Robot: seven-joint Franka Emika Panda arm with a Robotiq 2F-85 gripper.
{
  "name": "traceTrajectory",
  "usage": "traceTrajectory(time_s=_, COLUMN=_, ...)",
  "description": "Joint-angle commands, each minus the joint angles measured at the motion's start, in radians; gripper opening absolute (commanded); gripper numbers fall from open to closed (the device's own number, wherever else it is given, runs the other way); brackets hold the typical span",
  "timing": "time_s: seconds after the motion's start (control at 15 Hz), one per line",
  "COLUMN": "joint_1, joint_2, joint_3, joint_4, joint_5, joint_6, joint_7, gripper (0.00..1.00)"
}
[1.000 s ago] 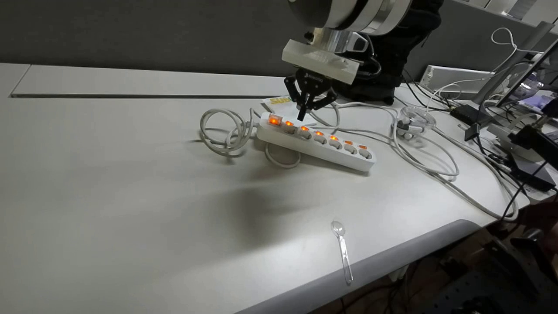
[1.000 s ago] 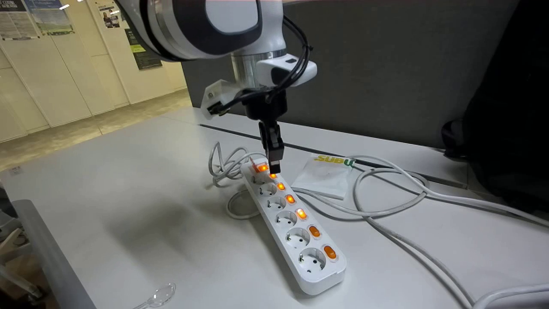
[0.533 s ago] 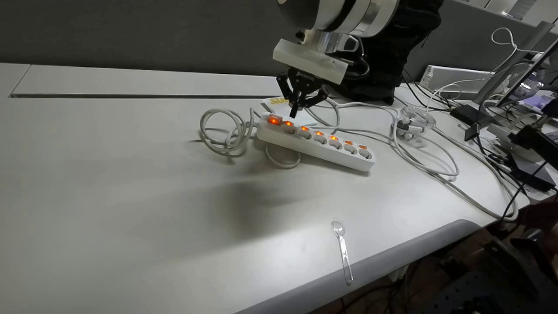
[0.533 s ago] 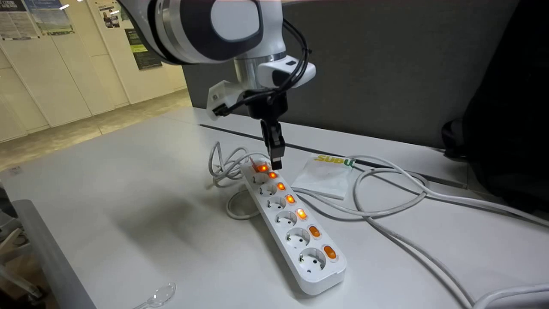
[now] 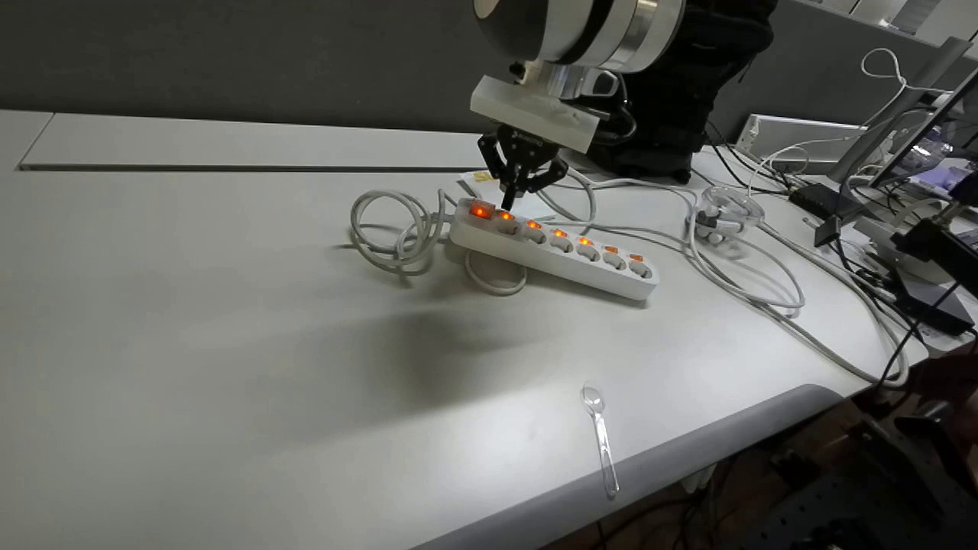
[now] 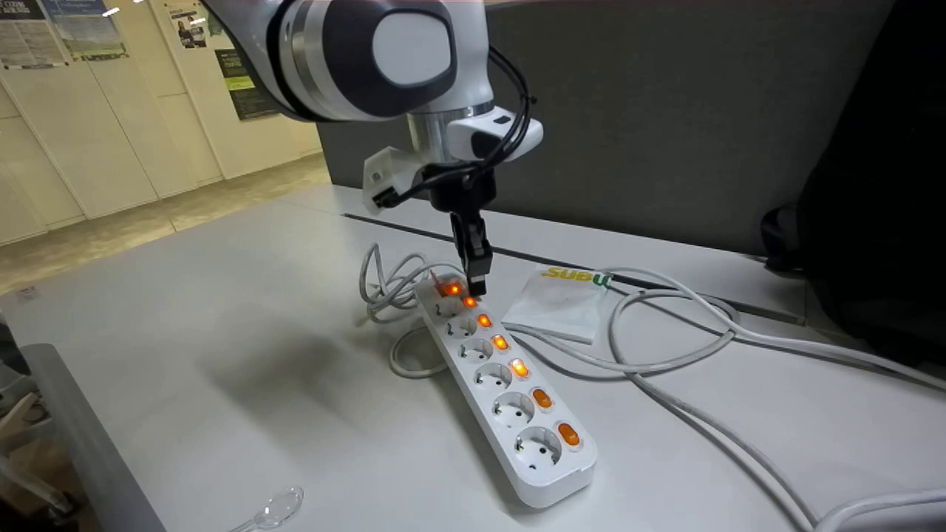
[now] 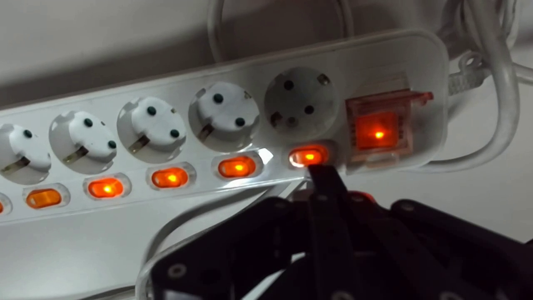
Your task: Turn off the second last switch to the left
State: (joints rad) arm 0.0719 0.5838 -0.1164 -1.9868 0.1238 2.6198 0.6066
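A long white power strip (image 5: 561, 263) lies on the table; it also shows in an exterior view (image 6: 550, 480) and the wrist view (image 7: 233, 68). The switch (image 7: 309, 156), small, orange-red and lit, sits beside the large master switch (image 7: 377, 131) at the strip's left end; it shows in both exterior views (image 5: 506, 217) (image 6: 470, 302). My gripper (image 7: 322, 171) is shut and empty, fingers together and pointing down (image 5: 507, 202) (image 6: 478, 287). Its tip covers the switch's near edge in the wrist view; I cannot tell whether it touches. The neighbouring small switch (image 7: 236, 167) is lit.
Coiled white cable (image 5: 393, 233) lies at the strip's left end. Loose cables (image 6: 665, 362) and a Subway napkin (image 6: 558, 299) lie behind the strip. A clear spoon (image 5: 600, 435) lies near the table's front edge. A grey partition (image 5: 229, 61) stands behind.
In an exterior view my gripper has moved left along the strip towards its left end, then slightly down. The switches' lights look the same; the strip has not moved.
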Motion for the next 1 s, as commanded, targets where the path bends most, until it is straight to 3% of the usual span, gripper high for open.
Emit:
traceTrajectory(time_s=0.0, joint_1=0.006, joint_2=0.016, joint_3=-0.002, joint_4=0.031, joint_5=0.019, joint_6=-0.028, joint_7=0.006, gripper=0.0)
traceTrajectory(time_s=0.93, joint_1=0.045, joint_2=0.029, joint_3=-0.029, joint_4=0.012, joint_5=-0.021, joint_6=-0.012, joint_7=0.029, gripper=0.0)
